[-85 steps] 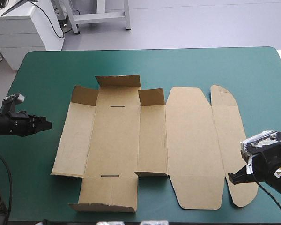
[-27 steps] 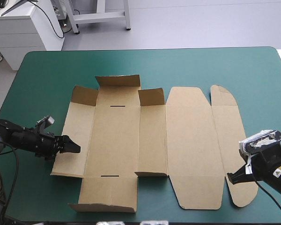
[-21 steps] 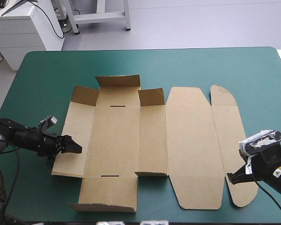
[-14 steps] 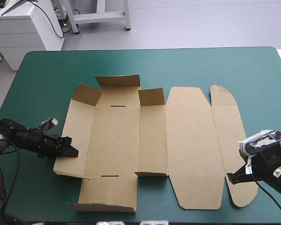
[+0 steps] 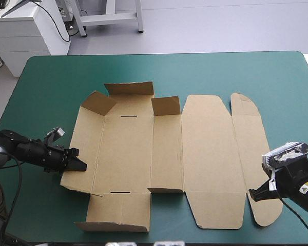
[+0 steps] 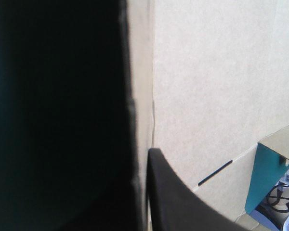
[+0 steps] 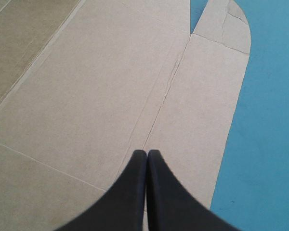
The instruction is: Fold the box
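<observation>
**Critical relation.** The box [image 5: 169, 154] lies to the right of the left gripper [image 5: 78, 165], in the left-centre of the high view. The sheet's long axis runs left to right across the frame. The long axis of its left side panel [image 5: 84, 148] runs top to bottom. The left gripper points right and meets the outer long edge of this panel near its lower end. It is the nearer arm for raising this wall.

**Jaw state, left.** The jaws are clamped on the board. In the left wrist view the panel's edge passes between a black finger [image 6: 183, 207] and a dark mass on the other side.

**Jaw state, right.** The right gripper [image 5: 254, 195] has its fingers pressed together in one point. It holds nothing. It sits at the lower right of the frame, over the rounded lid flap [image 5: 251, 148].

**Condition of the box.** The brown sheet is mostly flat on the teal-green cover [image 5: 51, 82]. The gripped panel tilts slightly upward. The corner flap [image 5: 98, 104] at upper left stands raised. No wall is tucked yet.
</observation>
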